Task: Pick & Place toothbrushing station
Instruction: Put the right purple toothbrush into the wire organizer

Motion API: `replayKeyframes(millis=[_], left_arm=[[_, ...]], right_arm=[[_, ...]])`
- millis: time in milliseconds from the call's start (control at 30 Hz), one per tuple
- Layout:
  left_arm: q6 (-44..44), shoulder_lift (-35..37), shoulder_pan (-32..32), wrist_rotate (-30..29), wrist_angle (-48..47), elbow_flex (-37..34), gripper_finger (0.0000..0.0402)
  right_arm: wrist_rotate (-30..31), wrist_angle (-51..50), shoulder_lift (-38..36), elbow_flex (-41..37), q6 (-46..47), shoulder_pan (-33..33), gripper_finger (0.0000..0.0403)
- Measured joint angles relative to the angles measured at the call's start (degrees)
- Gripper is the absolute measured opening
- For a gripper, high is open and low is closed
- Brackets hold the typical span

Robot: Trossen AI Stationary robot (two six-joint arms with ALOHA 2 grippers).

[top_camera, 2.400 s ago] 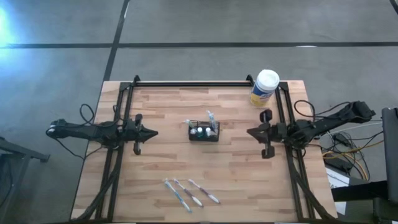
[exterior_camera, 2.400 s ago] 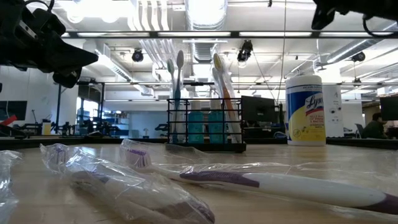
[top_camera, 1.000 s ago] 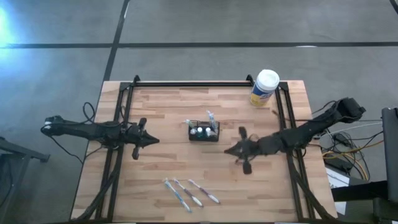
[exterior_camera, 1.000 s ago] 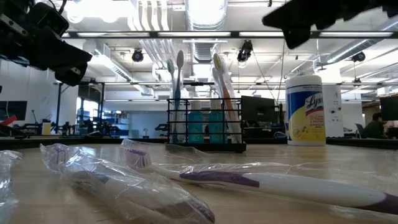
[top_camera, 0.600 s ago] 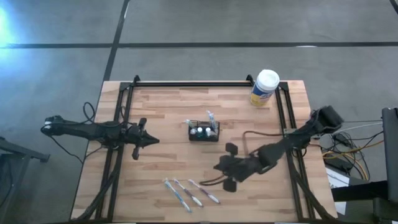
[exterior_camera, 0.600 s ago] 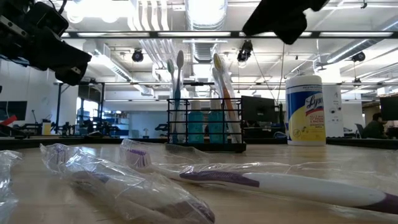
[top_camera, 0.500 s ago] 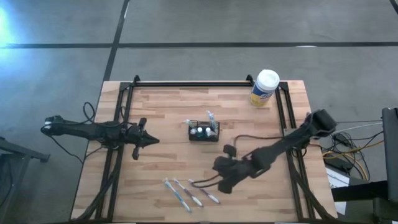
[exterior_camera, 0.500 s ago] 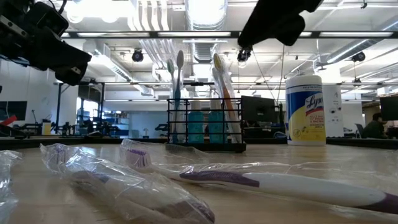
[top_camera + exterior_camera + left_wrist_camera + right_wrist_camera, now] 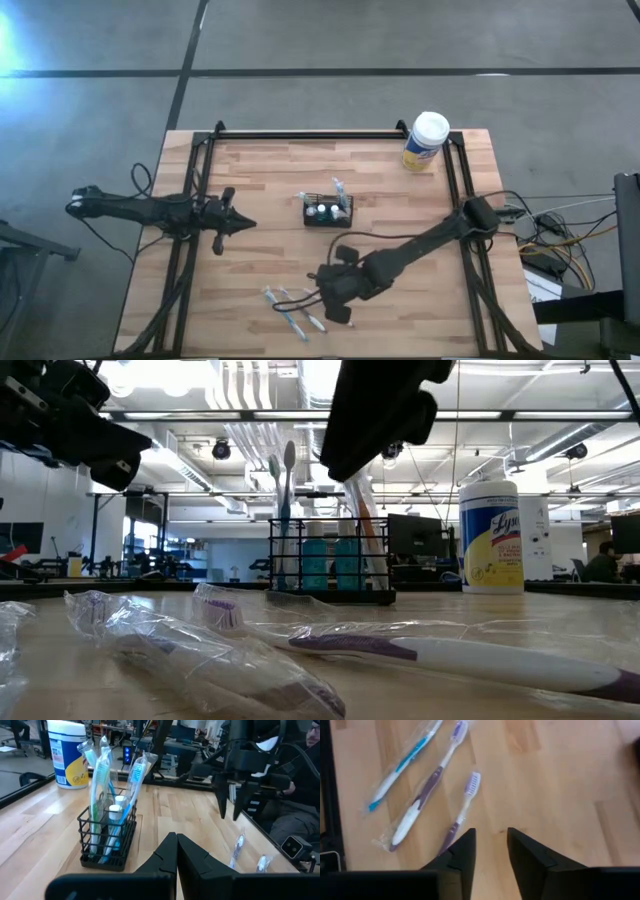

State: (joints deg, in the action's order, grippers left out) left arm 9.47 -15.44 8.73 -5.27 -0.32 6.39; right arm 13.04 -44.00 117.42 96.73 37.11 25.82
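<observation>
High view: the right gripper [image 9: 318, 298] hangs over three wrapped toothbrushes [image 9: 293, 310] lying near the front edge of the wooden table [image 9: 260, 190]. Its jaws are a little apart and hold nothing. The black wire basket [image 9: 328, 212] with brushes and small teal bottles stands in the table's middle. The left gripper [image 9: 243, 225] waits beside it, well apart, jaws together.

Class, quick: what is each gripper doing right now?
Left gripper: closed, holding nothing.
Right gripper: open, empty, above the wrapped toothbrushes.
</observation>
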Motion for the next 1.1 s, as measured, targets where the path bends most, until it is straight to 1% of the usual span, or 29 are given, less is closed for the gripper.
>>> replayKeyframes(millis=[167, 300, 400, 567, 733, 900, 1100], left_arm=[[-0.02, -0.07, 0.00, 0.13, -0.88, 0.00, 0.0005], [-0.04, -0.16, 0.00, 0.42, -1.14, 0.00, 0.0005], [-0.18, -0.11, 0.00, 1.86, -1.98, 0.00, 0.0005], [-0.30, -0.14, 0.00, 2.88, -2.36, 0.00, 0.0005], [-0.32, -0.11, 0.00, 4.32, -3.57, 0.00, 0.0005], [-0.68, -0.17, -0.01, 4.67, -4.79, -0.02, 0.0005], [-0.87, -0.15, 0.00, 4.65, -4.76, -0.02, 0.0005]], right_arm=[[-1.45, -0.15, 2.72, 2.28, 1.72, -0.02, 0.0146], [-1.59, 0.44, 4.23, 2.16, 4.98, 0.05, 0.0163], [-2.30, 2.78, 5.43, 2.14, 7.68, 0.05, 0.0172], [-5.69, 7.34, 7.74, 2.42, 12.34, -0.24, 0.0178], [-6.84, 7.38, 9.41, 2.43, 15.26, -0.76, 0.0178], [-8.96, 8.38, 11.40, 2.43, 15.66, -1.20, 0.0178], [-9.18, 7.80, 12.75, 2.47, 15.01, -1.24, 0.0177]])
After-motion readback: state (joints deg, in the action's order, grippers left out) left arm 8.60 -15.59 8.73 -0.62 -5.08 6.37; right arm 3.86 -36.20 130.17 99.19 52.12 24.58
